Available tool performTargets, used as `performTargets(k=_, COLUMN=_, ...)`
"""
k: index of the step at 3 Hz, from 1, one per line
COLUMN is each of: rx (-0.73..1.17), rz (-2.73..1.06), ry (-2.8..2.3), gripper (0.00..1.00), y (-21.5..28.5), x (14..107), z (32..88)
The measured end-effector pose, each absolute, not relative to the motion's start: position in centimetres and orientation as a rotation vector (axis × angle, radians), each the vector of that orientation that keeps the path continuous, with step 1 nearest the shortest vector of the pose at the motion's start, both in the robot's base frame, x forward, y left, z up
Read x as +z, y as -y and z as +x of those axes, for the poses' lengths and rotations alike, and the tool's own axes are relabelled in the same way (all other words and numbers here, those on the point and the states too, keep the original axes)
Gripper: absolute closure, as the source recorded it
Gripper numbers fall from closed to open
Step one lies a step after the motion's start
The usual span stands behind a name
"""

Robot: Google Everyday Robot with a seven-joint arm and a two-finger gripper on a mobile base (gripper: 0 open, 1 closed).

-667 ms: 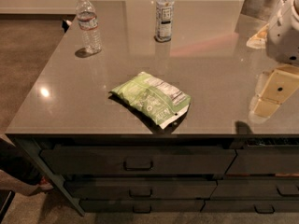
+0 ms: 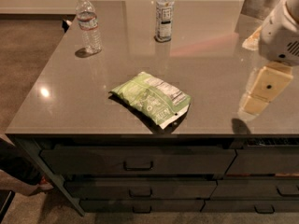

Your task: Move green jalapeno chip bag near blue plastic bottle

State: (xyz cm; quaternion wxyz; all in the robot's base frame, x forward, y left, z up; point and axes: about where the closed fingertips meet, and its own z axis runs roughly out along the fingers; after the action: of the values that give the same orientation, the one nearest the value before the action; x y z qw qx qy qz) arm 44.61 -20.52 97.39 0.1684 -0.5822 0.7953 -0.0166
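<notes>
**Bag at the front edge, gripper off to its right**

You have open room. The grey tabletop (image 2: pixel 84 97) is bare and glossy between the gripper (image 2: pixel 261 94) and the green jalapeno chip bag (image 2: pixel 152 98), which lies flat well to the gripper's left. The bag's white-edged end sits close to the tabletop's front edge. The blue plastic bottle (image 2: pixel 164 15) stands upright far beyond the gripper and to its left, near the back edge and well apart from the bag. A clear water bottle (image 2: pixel 88 24) stands farther left, near the left edge.

The white arm (image 2: pixel 282 31) comes in from the upper right. Its cream, blocky gripper hangs well above the right side of the tabletop (you cannot tell whether it is spread or pressed together).

The bag is crinkly light green with a white printed panel. Dark drawers (image 2: pixel 138 160) with slim handles sit below the front edge.
</notes>
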Motion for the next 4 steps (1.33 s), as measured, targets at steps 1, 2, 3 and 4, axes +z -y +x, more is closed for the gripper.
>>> performTargets(k=1, rx=0.003, rz=-1.624, ry=-2.291, gripper=0.0, y=19.2, x=96.7, z=45.4)
performTargets(k=2, rx=0.091, rz=-1.607, ry=-2.31, gripper=0.0, y=17.0, x=95.5, z=46.2)
performTargets(k=3, rx=0.172, rz=-1.595, ry=-2.317, gripper=0.0, y=14.7, x=93.7, z=46.8)
performTargets(k=4, rx=0.207, rz=-1.583, ry=-2.298, gripper=0.0, y=12.2, x=91.5, z=48.0)
